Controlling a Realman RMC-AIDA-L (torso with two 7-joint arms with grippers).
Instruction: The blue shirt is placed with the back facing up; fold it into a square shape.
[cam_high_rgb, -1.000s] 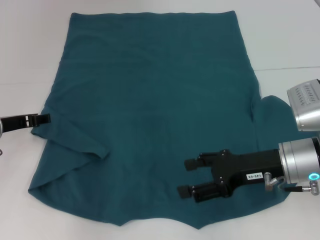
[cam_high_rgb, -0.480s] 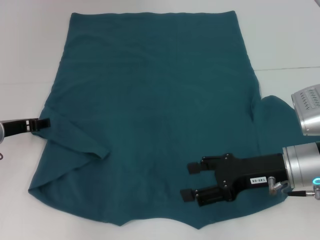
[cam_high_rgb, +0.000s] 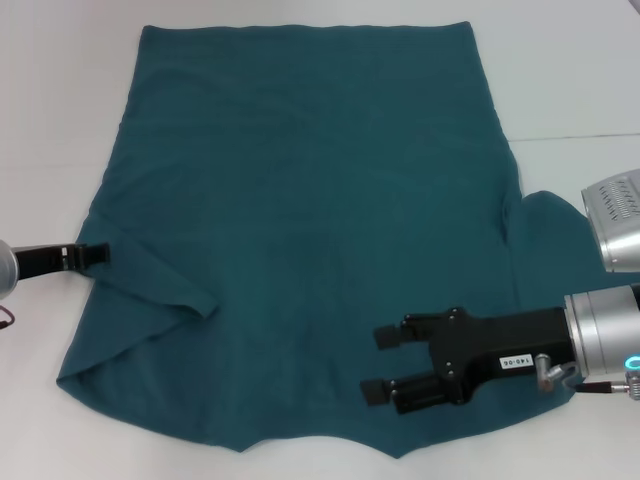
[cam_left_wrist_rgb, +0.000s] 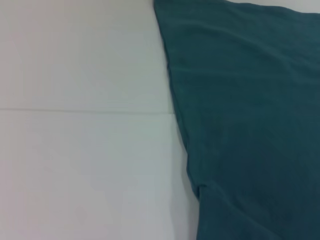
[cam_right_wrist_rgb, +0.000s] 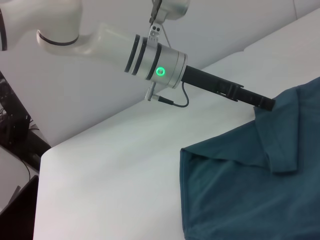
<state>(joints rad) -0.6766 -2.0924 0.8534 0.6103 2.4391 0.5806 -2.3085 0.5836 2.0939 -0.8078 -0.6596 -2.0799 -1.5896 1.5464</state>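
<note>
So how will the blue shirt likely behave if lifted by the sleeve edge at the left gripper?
The blue shirt is probably floppy: its sleeve by the left gripper already lies folded over. It should drape rather than hold shape, and likely drags across the table.

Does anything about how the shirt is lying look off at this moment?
The two sides differ. On the robot's left, the sleeve of the dark teal-blue short-sleeved fabric shirt is already folded in over the body, its edge creased, with the left gripper at that edge. The other sleeve lies spread out beside the open right gripper. No damage shows.
</note>
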